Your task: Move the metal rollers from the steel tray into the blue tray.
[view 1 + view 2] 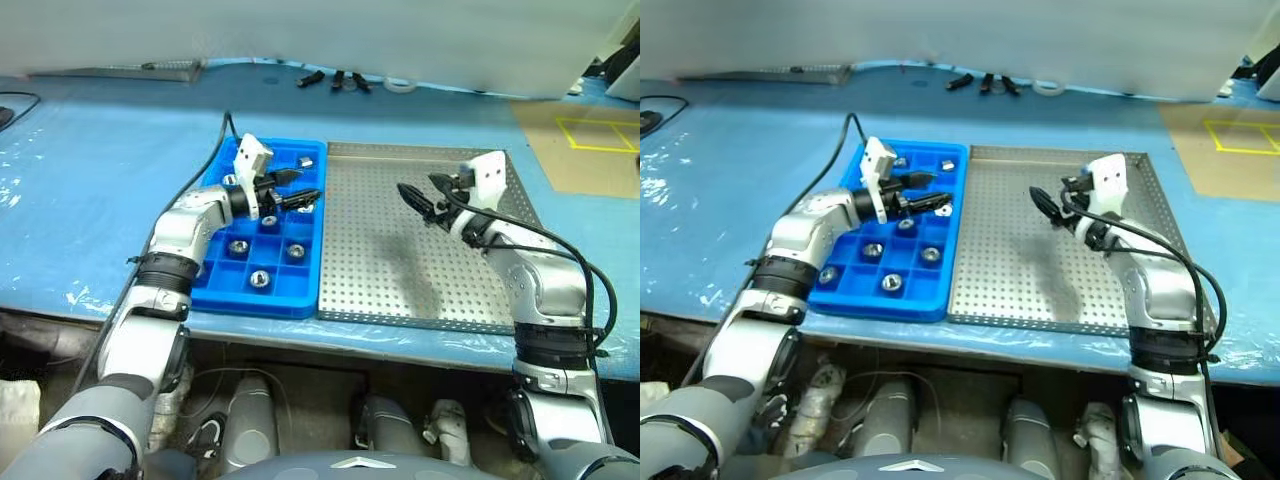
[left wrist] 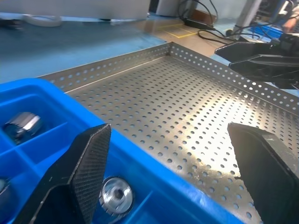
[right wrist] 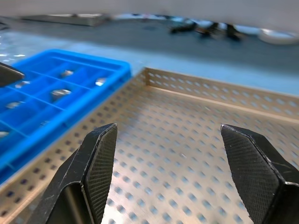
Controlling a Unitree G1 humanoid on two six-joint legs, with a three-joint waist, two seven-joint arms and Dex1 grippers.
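Rollers (image 1: 259,278) sit singly in compartments of the blue tray (image 1: 212,292), left of the steel tray (image 1: 400,290), whose visible floor is bare. Left tool (image 1: 300,188) hovers over the blue tray, fingers apart, empty; right tool (image 1: 417,203) likewise over the steel tray, suggesting transfer complete.

— Lighting?
— Bright and even from overhead. The steel tray (image 1: 400,270) carries a soft grey shadow on its floor beneath the right arm, and a warm glare patch on the perforations in the left wrist view.
— Glare elsewhere?
— Pale sheen on the plastic-covered desk (image 1: 90,170) at the left.
— Focus?
— Head views sharp. In the right wrist view the far background is soft, and the blue tray (image 3: 60,88) slightly blurred.
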